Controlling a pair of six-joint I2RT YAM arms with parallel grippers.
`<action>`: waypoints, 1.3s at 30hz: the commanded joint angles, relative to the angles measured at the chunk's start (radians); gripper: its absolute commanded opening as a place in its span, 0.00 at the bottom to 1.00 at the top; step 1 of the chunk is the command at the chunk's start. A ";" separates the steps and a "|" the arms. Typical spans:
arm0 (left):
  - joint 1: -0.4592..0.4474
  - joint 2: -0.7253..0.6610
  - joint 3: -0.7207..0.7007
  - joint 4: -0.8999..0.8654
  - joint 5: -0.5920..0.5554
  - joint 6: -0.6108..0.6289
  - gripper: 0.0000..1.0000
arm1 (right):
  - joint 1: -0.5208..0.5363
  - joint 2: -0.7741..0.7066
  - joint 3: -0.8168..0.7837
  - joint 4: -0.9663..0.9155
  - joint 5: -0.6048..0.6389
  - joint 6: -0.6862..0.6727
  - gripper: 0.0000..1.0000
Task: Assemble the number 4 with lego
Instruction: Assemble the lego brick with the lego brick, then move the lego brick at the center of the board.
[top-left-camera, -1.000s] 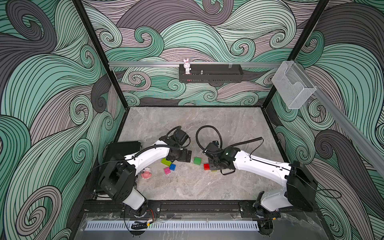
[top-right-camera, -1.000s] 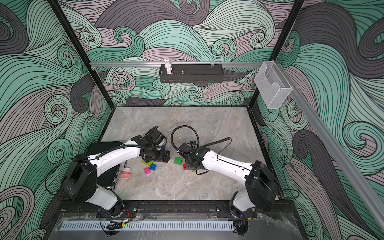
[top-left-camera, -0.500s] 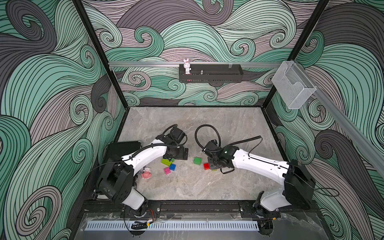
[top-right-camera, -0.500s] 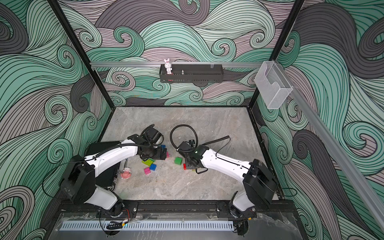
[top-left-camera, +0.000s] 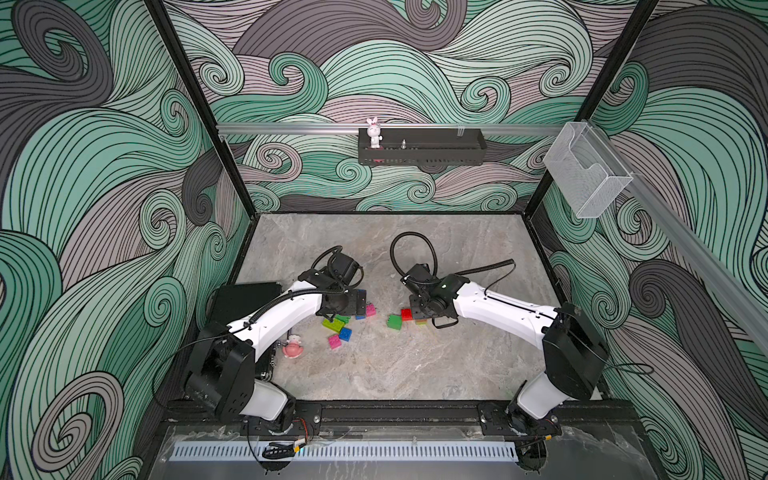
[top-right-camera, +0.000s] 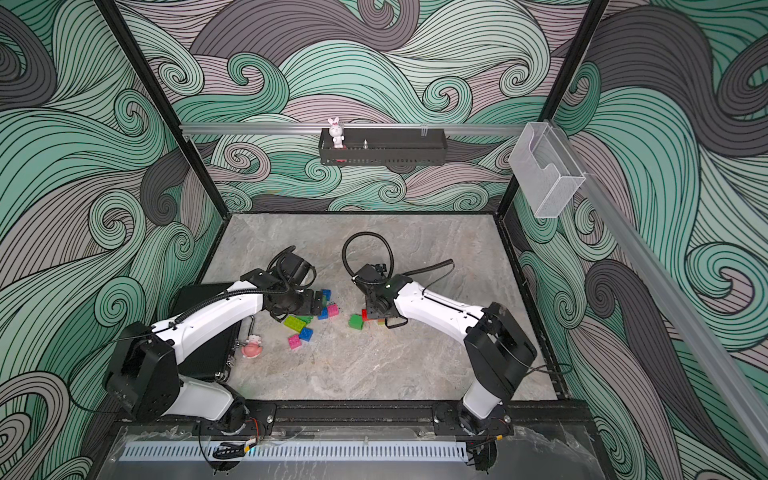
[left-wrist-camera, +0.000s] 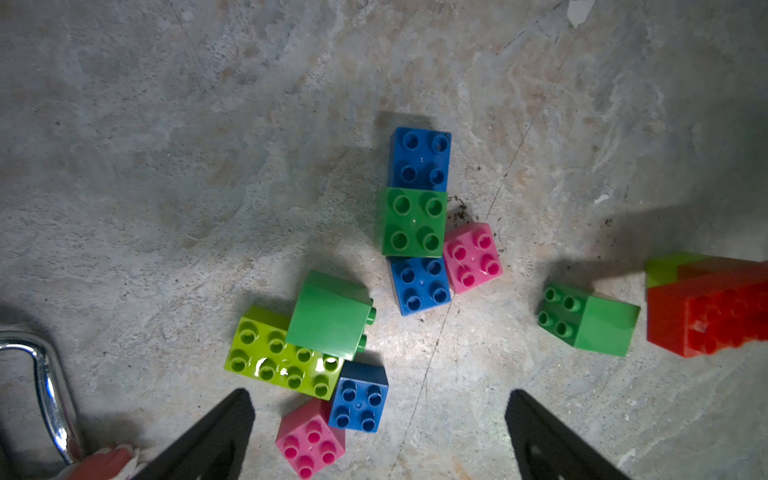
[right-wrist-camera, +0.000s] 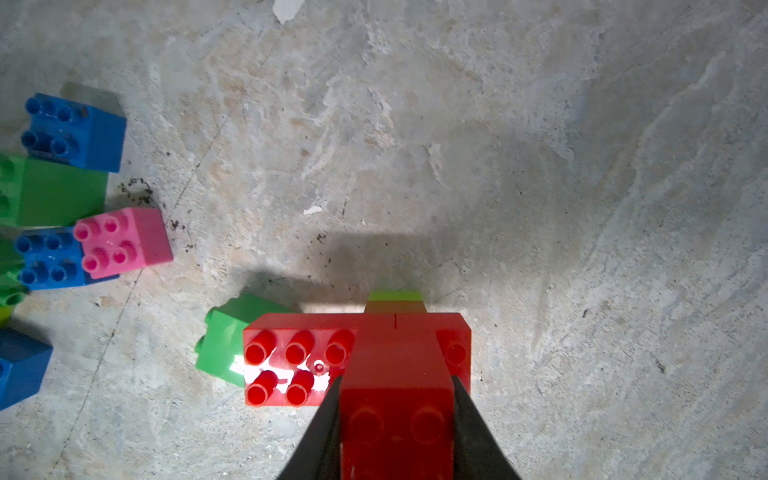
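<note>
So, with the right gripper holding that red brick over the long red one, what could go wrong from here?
1. The right gripper is shut on the red brick over the long red brick; pressed off the studs, it may skew or shove it.
2. The green brick on its side, beside the long one, could get knocked.
3. The open left gripper, if lowered, may scatter the pink brick under it.
</note>
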 joint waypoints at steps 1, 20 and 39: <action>0.009 -0.006 -0.003 -0.027 -0.015 -0.017 0.99 | 0.009 0.075 0.034 -0.002 0.011 -0.014 0.00; 0.016 -0.006 -0.003 -0.027 0.005 -0.009 0.99 | 0.008 0.090 0.103 -0.068 0.076 0.057 0.47; 0.144 -0.184 -0.092 -0.117 -0.202 -0.179 0.99 | 0.068 -0.154 -0.040 0.255 -0.334 -0.402 0.90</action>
